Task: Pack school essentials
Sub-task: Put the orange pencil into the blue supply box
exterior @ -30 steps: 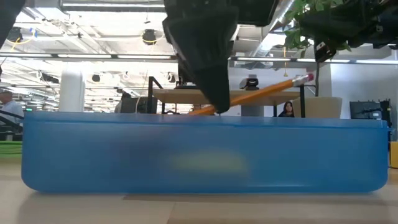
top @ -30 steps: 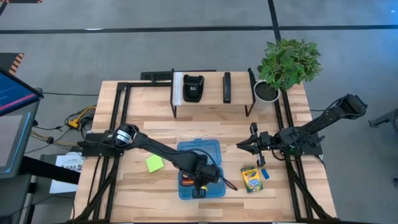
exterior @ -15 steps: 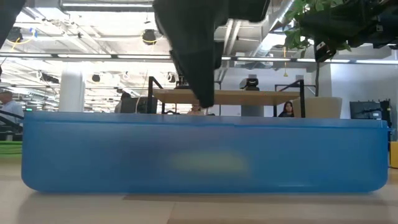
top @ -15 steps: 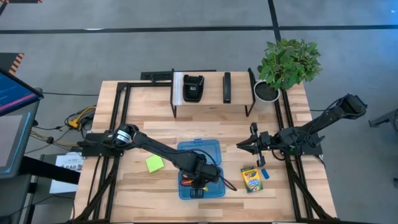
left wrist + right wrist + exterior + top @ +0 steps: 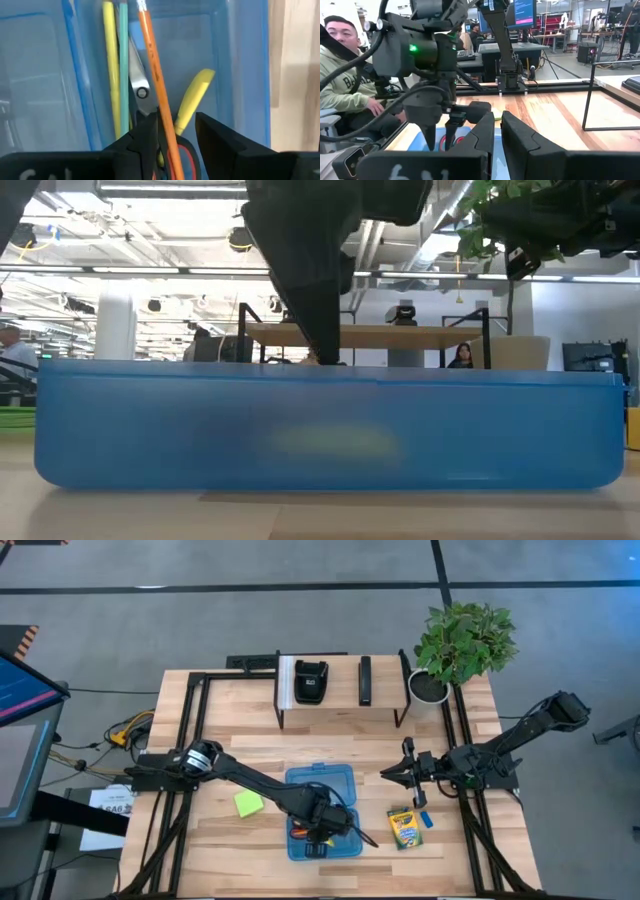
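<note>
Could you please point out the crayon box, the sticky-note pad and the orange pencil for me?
crayon box (image 5: 403, 828): high view, middle of its top face.
sticky-note pad (image 5: 249, 803): high view, centre of the green top sheet.
orange pencil (image 5: 154, 75): left wrist view, mid-shaft, inside the blue bin.

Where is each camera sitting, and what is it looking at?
High view: above, looking straight down on both arms and the wooden table.
Low view: at tabletop height, facing the blue box; the left arm drops in from above.
Left wrist view: looks past open fingers at the orange pencil.
Right wrist view: faces the left gripper.
All share the blue box.
</note>
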You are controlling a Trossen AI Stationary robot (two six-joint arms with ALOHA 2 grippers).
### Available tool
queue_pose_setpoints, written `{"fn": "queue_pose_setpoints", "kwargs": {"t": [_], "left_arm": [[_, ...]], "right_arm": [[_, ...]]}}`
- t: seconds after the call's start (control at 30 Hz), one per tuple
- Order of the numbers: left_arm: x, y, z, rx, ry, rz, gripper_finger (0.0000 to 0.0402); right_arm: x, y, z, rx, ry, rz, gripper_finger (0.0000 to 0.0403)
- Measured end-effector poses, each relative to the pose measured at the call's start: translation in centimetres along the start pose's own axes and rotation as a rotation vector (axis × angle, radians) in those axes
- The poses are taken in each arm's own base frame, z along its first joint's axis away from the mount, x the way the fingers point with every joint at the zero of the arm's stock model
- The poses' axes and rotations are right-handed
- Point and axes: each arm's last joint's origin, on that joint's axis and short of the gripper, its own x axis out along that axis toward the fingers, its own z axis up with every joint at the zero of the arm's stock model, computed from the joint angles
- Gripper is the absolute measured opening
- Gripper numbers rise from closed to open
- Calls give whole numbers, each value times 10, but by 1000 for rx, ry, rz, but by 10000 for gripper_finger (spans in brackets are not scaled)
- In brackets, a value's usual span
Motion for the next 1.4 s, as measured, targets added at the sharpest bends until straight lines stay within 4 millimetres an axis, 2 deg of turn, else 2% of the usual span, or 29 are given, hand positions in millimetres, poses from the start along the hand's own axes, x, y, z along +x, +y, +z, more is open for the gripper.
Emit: {"fn": "queue_pose_setpoints", "kwargs": {"t": [0.13, 0.37, 0.7, 0.97, 1.13, 1.4], "left_arm": [[11, 3, -7, -10, 23, 8, 118], [17, 5, -8, -17, 14, 11, 113], [20, 8, -7, -23, 3, 13, 11], [19, 9, -7, 0, 2, 16, 1], [10, 7, -3, 17, -5, 22, 0], [-17, 2, 9, 39, -37, 64, 0]], "right_arm": [[0, 0, 0, 0, 0, 0, 54], [0, 0, 0, 0, 0, 0, 54], [0, 0, 0, 0, 0, 0, 54], [0, 0, 0, -1, 1, 0, 54], [0, 0, 0, -2, 3, 0, 54], [0, 0, 0, -2, 4, 0, 54]]}}
